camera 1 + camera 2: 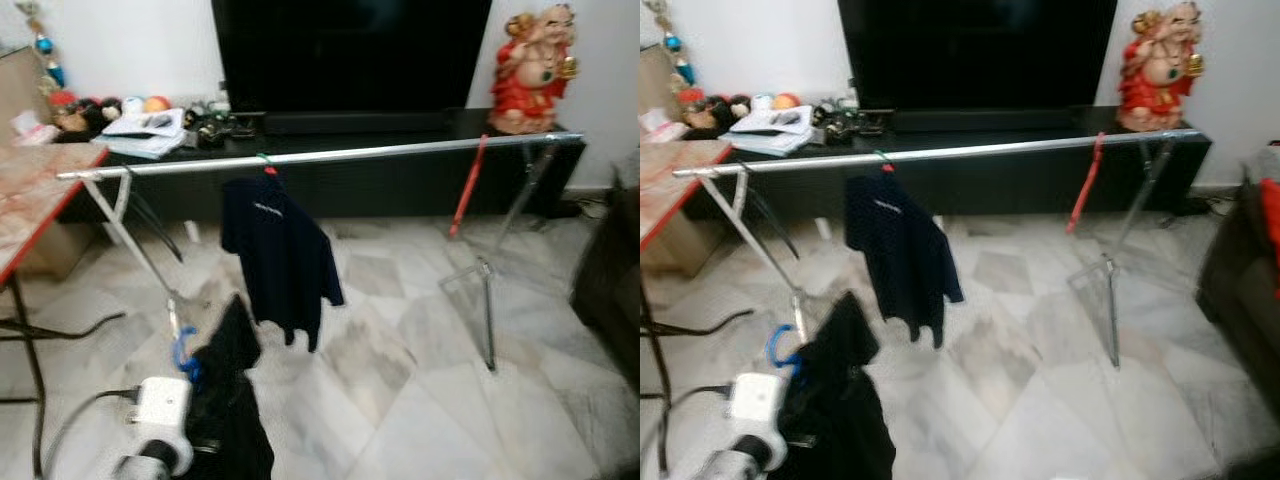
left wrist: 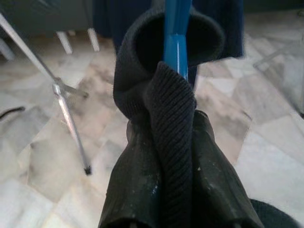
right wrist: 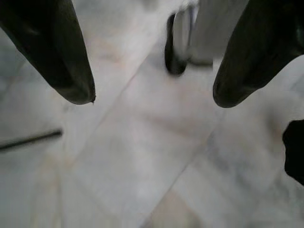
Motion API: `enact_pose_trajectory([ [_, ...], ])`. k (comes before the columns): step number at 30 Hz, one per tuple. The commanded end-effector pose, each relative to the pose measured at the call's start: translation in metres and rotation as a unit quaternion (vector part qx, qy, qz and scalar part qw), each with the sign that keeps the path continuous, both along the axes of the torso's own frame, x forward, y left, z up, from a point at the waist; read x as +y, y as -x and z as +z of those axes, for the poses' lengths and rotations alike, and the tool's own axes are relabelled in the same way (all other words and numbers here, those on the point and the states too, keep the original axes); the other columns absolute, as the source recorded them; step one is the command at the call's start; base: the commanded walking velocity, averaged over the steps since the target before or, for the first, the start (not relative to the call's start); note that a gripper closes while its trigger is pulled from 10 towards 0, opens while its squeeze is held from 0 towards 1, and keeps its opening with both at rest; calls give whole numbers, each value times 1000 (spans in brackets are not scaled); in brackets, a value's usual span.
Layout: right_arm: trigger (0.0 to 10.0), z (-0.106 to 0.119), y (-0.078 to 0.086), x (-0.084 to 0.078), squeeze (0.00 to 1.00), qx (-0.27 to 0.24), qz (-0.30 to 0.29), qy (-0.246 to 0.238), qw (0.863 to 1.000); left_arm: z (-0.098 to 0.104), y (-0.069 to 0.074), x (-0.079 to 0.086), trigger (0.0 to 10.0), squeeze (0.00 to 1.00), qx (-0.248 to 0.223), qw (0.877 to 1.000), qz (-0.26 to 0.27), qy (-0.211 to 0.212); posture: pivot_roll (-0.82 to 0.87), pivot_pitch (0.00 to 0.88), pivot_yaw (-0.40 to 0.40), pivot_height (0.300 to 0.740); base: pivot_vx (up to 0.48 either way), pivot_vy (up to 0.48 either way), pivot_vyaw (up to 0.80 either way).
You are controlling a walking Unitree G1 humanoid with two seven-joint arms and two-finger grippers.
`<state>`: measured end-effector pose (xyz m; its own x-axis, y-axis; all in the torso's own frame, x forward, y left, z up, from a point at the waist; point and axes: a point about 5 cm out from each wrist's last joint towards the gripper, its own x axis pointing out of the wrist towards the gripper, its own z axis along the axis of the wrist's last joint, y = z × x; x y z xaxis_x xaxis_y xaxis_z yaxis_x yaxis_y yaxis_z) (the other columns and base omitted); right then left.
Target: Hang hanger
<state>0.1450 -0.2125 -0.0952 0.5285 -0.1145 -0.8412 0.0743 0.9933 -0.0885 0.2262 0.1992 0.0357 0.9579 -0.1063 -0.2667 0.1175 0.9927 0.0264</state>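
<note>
A silver clothes rail (image 1: 330, 154) spans the room on folding legs. One navy shirt (image 1: 280, 250) hangs from it left of centre, and a red hanger (image 1: 467, 185) dangles near the right end. Low at the front left, my left gripper (image 2: 172, 121) is shut on a blue hanger (image 2: 176, 33) that carries a dark garment (image 1: 232, 400). The garment's ribbed collar is bunched between the fingers (image 2: 137, 180). The hanger's blue hook (image 1: 183, 352) sits well below the rail, by its left leg. My right gripper (image 3: 152, 95) is open, pointing at the bare marble floor.
Behind the rail stand a black TV console (image 1: 380, 180) and a large dark TV (image 1: 350, 50), with a red statue (image 1: 530, 70) at the right. A red-edged table (image 1: 40, 195) is at my left and a dark sofa (image 1: 610, 280) at my right. The table's dark metal legs stand on the floor.
</note>
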Motion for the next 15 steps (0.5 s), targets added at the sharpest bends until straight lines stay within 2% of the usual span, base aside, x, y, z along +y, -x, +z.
enact_pose_trajectory([
  [1,10000,1,-7,13,0,-9,5,-17,1000,12,-6,11,10000,0,-23,1000,14,-10,-69,0,45,740,442,0,0],
  [9,10000,-1,-3,14,0,-3,-1,-22,1000,13,-9,8,10000,0,-22,1000,7,-8,-78,0,52,740,440,0,0],
  [15,10000,-3,0,16,0,1,2,-24,1000,12,-6,7,10000,0,-19,1000,7,-4,-82,0,38,740,441,0,0],
])
